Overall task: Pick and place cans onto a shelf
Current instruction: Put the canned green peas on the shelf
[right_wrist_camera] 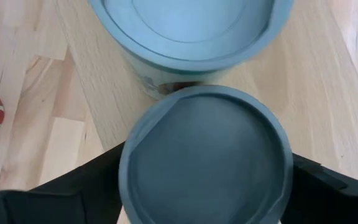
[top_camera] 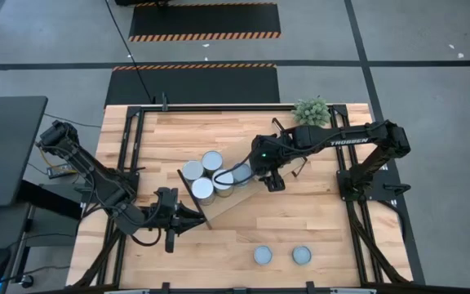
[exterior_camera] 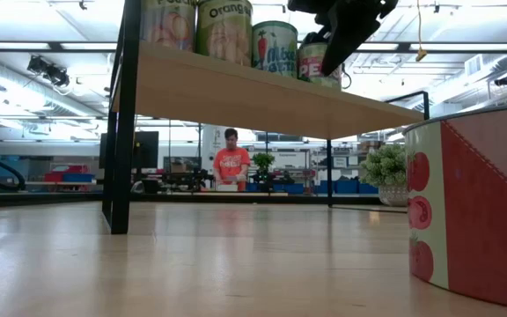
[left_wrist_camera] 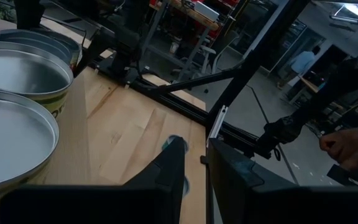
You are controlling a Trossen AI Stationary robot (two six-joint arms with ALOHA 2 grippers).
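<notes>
The shelf (top_camera: 233,202) is a raised light-wood plank on black legs, seen from below in the low view (exterior_camera: 262,97). Several cans (top_camera: 212,161) stand on it in a cluster. My right gripper (top_camera: 261,170) hangs over the cluster's right end, pointing steeply down. Its open fingers stand on either side of a can with a blue-grey top (right_wrist_camera: 204,162), which rests upright on the shelf beside another can (right_wrist_camera: 191,31). My left gripper (top_camera: 196,219) is level at the shelf's near left end, its fingers (left_wrist_camera: 173,168) nearly together. Two more cans (top_camera: 263,256) (top_camera: 302,256) stand on the table near its front edge. My left gripper comes level at the shelf's end edge (left_wrist_camera: 211,134), which stays off to the side of its two fingers. My right gripper has a finger (right_wrist_camera: 98,180) close against each side of the can's top; whether they touch it I cannot tell.
A small green plant (top_camera: 311,110) stands at the table's far right. One red-and-white can (exterior_camera: 473,211) stands close to the low camera. Black frame rails (top_camera: 129,163) run along the table's sides. A person (exterior_camera: 232,163) stands far behind the table, and a hand (left_wrist_camera: 353,143) shows in the left wrist view.
</notes>
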